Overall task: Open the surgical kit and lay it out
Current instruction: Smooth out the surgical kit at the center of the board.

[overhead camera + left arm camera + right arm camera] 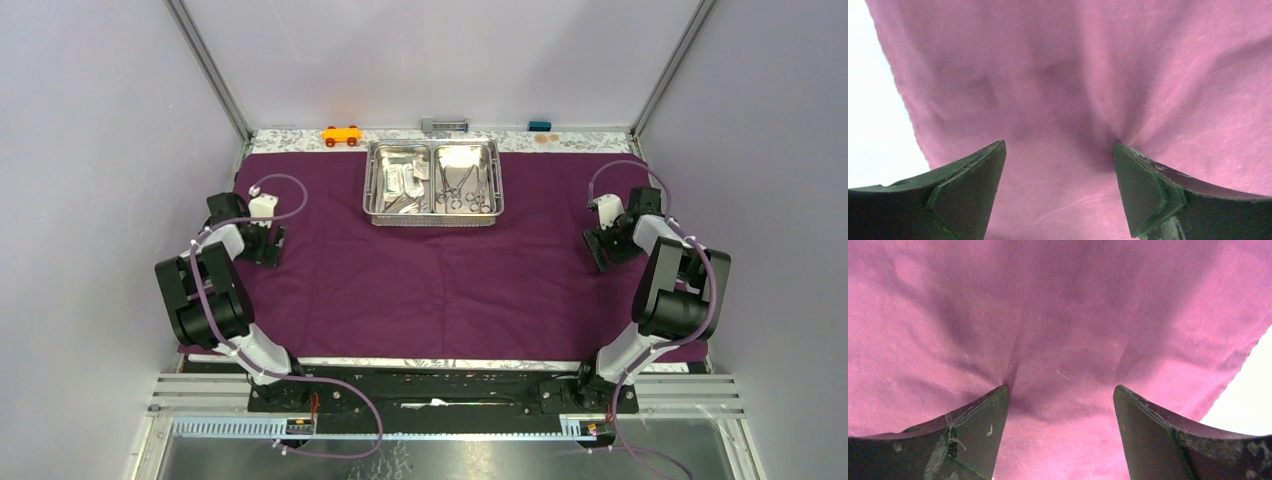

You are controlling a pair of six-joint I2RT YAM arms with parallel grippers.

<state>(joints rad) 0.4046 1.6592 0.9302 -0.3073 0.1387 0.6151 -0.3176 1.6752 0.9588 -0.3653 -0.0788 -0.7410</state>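
Note:
The dark purple cloth [430, 275] lies spread flat over the table. The shiny two-compartment steel tray [434, 214] stands on it at the back centre. Small sealed packets [398, 181] lie in its left half, ring-handled forceps [467, 188] and thin steel tools in its right half. My left gripper [262, 245] is open, tips pressed on the cloth [1058, 100] near its left edge. My right gripper [610, 250] is open, tips on the cloth [1063, 330] near its right edge. Both hold nothing.
A small orange toy car [341, 135] sits on the patterned strip behind the cloth. A grey clip [444, 125] and a small blue item [540, 126] lie along the back edge. Walls close in on both sides.

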